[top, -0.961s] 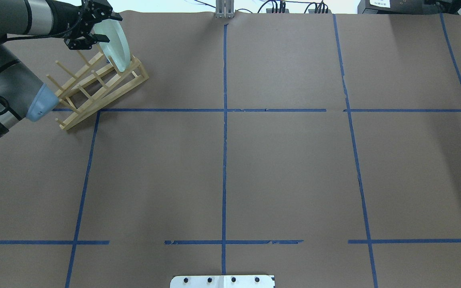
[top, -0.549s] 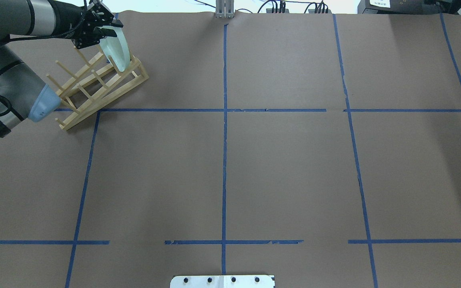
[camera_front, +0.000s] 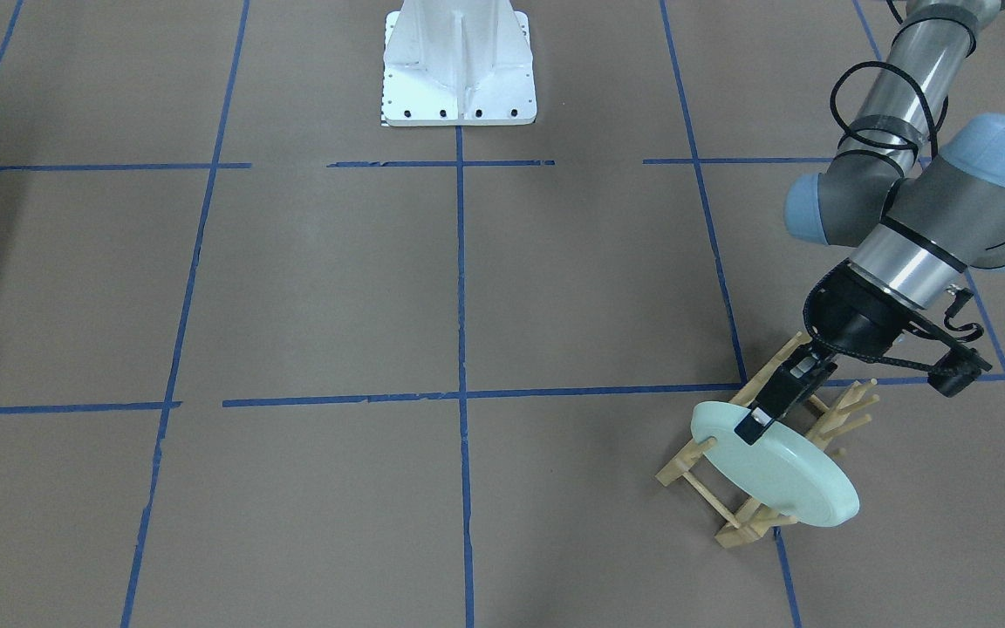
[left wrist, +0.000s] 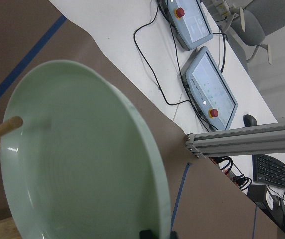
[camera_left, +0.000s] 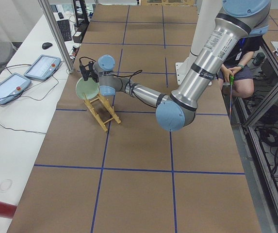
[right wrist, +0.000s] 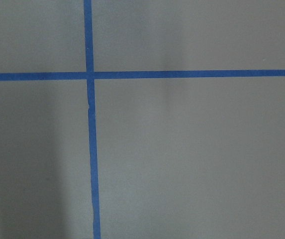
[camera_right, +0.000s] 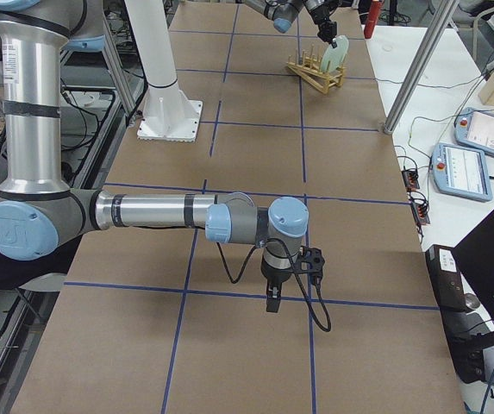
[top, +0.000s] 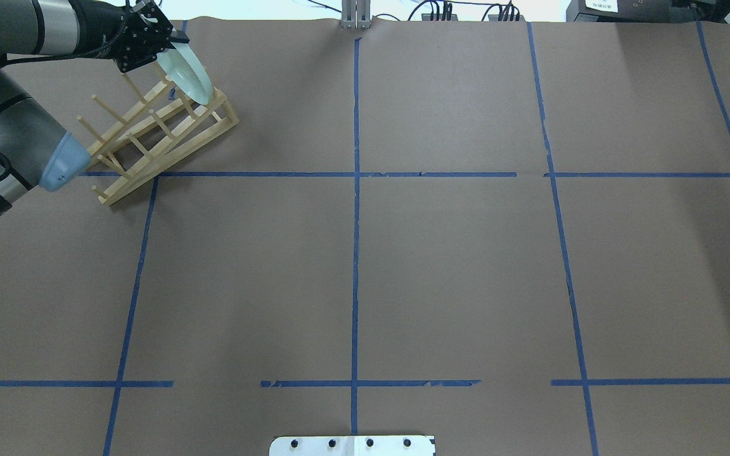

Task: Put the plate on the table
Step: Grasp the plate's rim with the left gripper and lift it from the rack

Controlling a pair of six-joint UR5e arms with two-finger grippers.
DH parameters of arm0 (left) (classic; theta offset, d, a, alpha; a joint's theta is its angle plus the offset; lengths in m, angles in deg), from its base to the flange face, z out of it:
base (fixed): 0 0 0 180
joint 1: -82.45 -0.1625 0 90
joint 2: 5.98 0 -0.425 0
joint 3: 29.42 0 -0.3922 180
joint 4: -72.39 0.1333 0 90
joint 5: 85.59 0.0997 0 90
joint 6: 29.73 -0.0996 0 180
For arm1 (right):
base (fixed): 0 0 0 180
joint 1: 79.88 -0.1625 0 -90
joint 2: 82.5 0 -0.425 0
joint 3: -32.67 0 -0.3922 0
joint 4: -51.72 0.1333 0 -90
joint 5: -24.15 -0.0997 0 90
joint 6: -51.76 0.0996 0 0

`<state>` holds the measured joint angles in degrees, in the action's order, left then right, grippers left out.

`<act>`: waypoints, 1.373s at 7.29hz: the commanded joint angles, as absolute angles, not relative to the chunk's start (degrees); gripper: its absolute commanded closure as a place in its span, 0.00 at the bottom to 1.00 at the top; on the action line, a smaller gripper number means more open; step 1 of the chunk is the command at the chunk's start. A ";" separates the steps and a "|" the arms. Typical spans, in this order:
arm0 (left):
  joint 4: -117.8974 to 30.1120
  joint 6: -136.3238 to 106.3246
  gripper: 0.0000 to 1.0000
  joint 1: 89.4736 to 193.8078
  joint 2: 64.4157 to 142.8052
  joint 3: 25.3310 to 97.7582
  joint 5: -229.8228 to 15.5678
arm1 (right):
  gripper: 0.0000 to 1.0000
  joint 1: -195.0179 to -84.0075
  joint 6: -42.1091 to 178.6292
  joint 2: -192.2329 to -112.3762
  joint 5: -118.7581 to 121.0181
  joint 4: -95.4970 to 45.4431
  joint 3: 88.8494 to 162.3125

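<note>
The pale mint-green plate (camera_front: 786, 475) stands tilted at the far end of the wooden peg rack (camera_front: 712, 493), its lower edge among the pegs. My left gripper (camera_front: 748, 429) is shut on the plate's upper rim. In the overhead view the plate (top: 189, 75) and left gripper (top: 167, 54) are at the far left corner of the brown table (top: 454, 272). The left wrist view shows the plate's hollow face (left wrist: 77, 164) with a peg (left wrist: 3, 128) in front of it. My right gripper (camera_right: 270, 302) hangs low over the table, shown only from the side; I cannot tell its state.
The rack (top: 156, 136) lies at an angle across a blue tape line. The white robot base (camera_front: 459, 70) stands at the table's near-robot edge. Control tablets (camera_left: 44, 65) and an aluminium post (camera_left: 56, 34) stand just beyond the table edge by the plate.
My left gripper has closed in on the plate's rim, tilting it. The rack has shifted slightly with it.
</note>
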<state>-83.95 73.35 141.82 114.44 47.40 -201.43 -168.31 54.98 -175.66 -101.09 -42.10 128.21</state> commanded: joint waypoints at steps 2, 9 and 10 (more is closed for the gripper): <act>-86.61 73.54 1.00 146.59 114.16 48.27 -204.22 | 0.00 -168.39 55.01 -175.66 -101.09 -42.06 128.21; -62.75 65.15 1.00 159.00 114.51 70.47 -225.34 | 0.00 -168.39 54.92 -175.66 -101.09 -42.06 128.21; -59.22 61.45 1.00 157.43 114.60 73.20 -225.08 | 0.00 -168.30 54.92 -175.66 -101.09 -42.06 128.21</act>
<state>-64.16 65.91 158.77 114.44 69.31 -225.24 -168.34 54.92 -175.66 -101.09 -42.06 128.21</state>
